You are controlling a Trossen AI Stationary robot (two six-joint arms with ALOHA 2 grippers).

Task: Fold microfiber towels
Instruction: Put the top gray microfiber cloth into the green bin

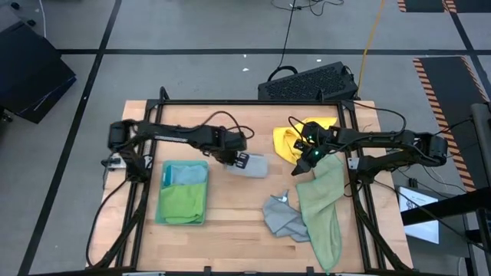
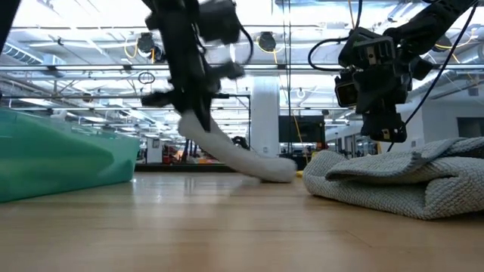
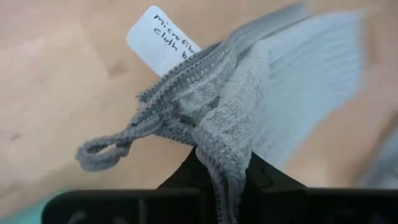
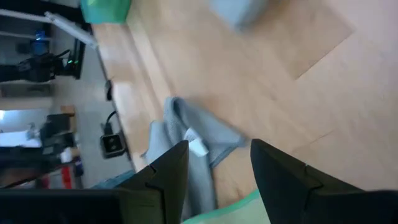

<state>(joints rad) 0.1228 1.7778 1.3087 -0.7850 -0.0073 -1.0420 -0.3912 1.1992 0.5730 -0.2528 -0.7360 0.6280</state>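
Two arms are over the table (image 1: 230, 222); only the left one is working. Left pincer (image 1: 239, 159) sits near table centre, clamped on the edge of a pale grey towel (image 1: 253, 165); in the left wrist view the hemmed edge, hanging loop and white label (image 3: 163, 38) bunch between the fingers, so the grip is at a corner. In the low view this towel (image 2: 234, 157) hangs from the pincer in a sagging curve with its far end dragging on the wood. Right pincer (image 1: 313, 155) hovers above the unfolded pile at the right side, jaws apart and holding nothing. Beneath and beside it lie a yellow towel (image 1: 290, 142), a pale sage towel (image 1: 322, 211) and a crumpled grey towel (image 1: 285, 218). A teal towel (image 1: 184, 175) and a bright green towel (image 1: 184, 203) lie flat at the left, seemingly already folded. Judged step: carry the gripped towel left to the green bin and lay it on the folded towels there. To do it well, lift enough that the trailing end clears the table and the bin's rim, then travel left over the bin. Lower before releasing. Risk: a bunched corner grip may twist the cloth and leave it lying crooked.
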